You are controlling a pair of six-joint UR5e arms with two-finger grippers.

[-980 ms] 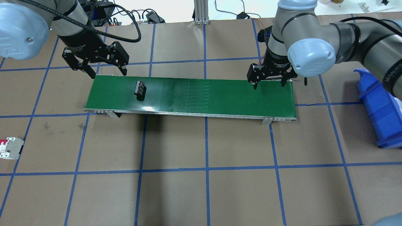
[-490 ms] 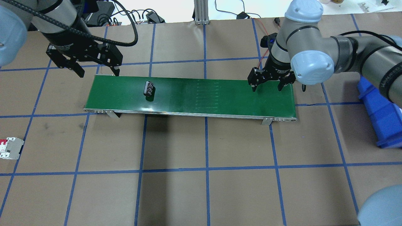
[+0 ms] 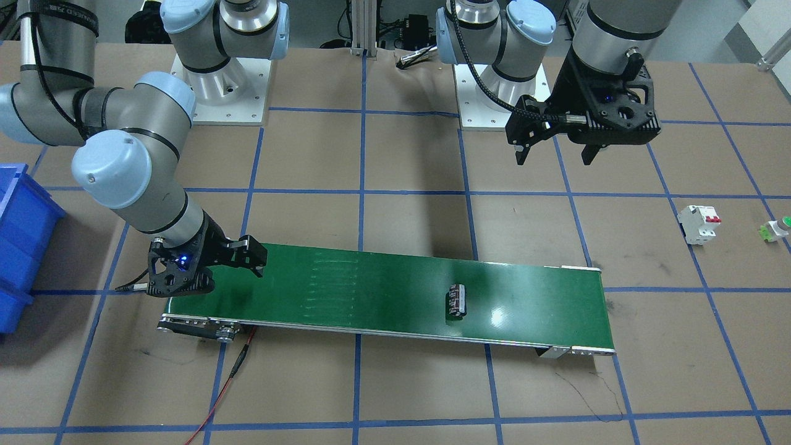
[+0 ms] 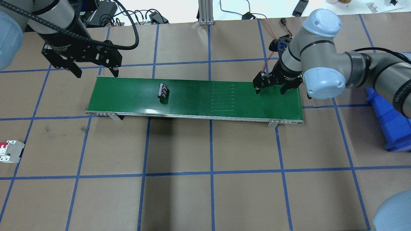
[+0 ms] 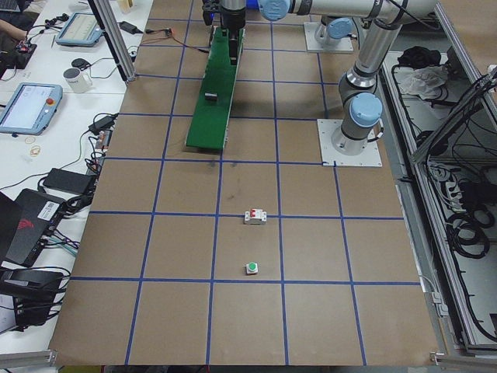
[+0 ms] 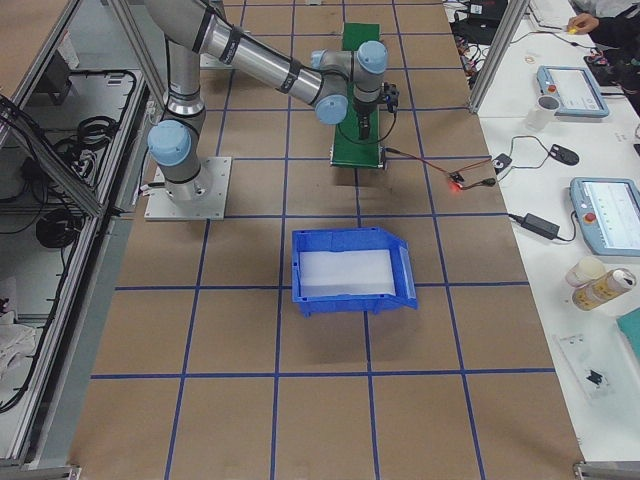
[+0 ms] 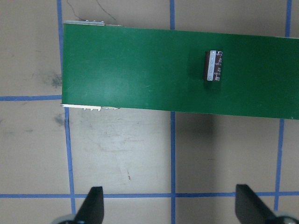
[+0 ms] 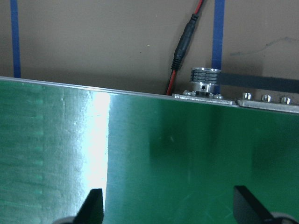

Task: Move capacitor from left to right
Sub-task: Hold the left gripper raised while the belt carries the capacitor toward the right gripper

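The capacitor [image 4: 163, 90] lies on its side on the green conveyor belt [image 4: 199, 99], left of the belt's middle, apart from both grippers. Its pale printing is too small to read. The left gripper [image 4: 96, 74] hangs at the capacitor's 10 o'clock, off the belt's far left corner, fingers spread and empty. The right gripper [image 4: 270, 91], at 3 o'clock, hovers over the belt's right end, fingers likewise apart.

Left hand [image 4: 96, 74] high, jaws apart; right hand [image 4: 269, 92] low, jaws apart.
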